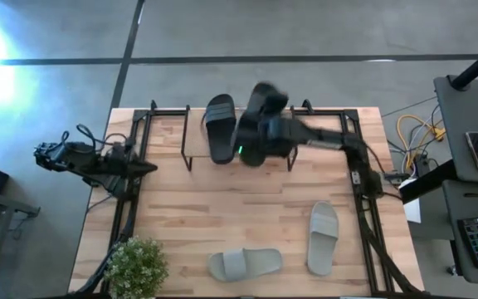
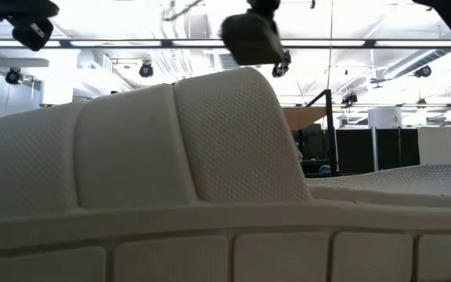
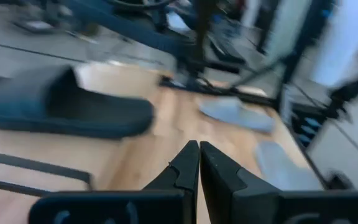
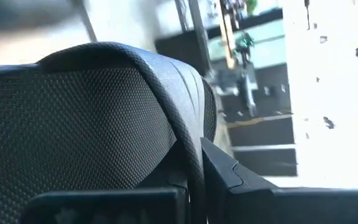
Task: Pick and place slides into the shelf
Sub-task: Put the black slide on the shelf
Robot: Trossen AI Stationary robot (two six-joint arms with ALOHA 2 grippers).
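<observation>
Right gripper jaws pinching black slide strap; shelf plank just below jaws. Lower level beside shelved slide before releasing.

Potted plant at table corner

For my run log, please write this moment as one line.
right claw: shut on black slide, above shelf | left claw: shut, moving at left edge | other black slide: on shelf | two pale slides: on table
</observation>
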